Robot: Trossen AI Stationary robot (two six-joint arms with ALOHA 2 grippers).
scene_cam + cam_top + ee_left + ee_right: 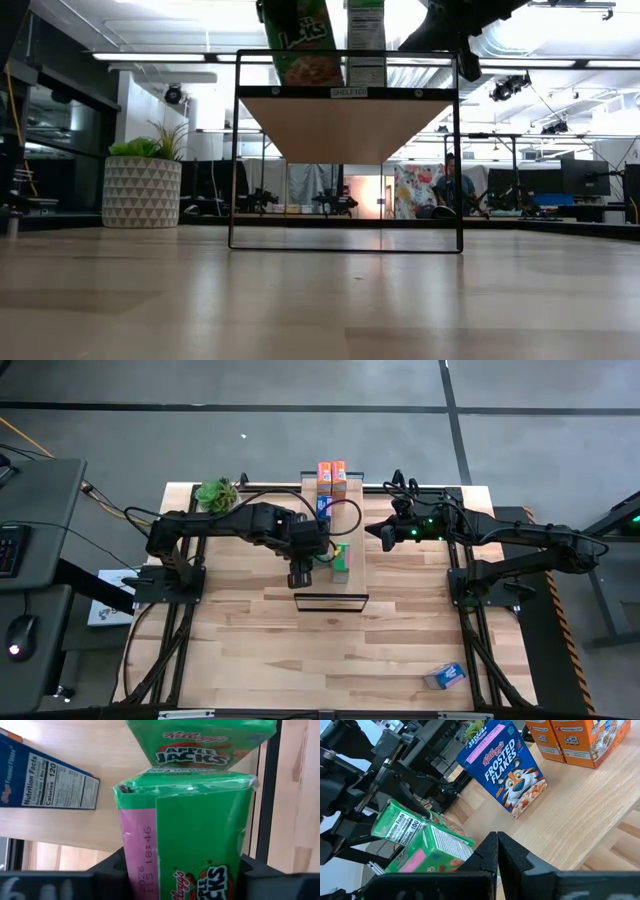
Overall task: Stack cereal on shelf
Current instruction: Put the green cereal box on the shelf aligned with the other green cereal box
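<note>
The left gripper (pixel 318 555) is clamped on a green box (pixel 200 840) over the shelf (pixel 352 540), right against a second green box (pixel 200 742). A blue box (pixel 506 767) and two orange boxes (pixel 331 477) stand farther along; the right gripper (pixel 374 531), jaws together, hovers beside. Another blue box (pixel 443 676) lies on the table (pixel 300 630); a plant (pixel 214 493) sits at its corner.

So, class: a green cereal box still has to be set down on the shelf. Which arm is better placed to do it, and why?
The left. Its gripper already holds a green cereal box over the shelf, beside the other green box. The right gripper is shut and empty, off to the side.
</note>
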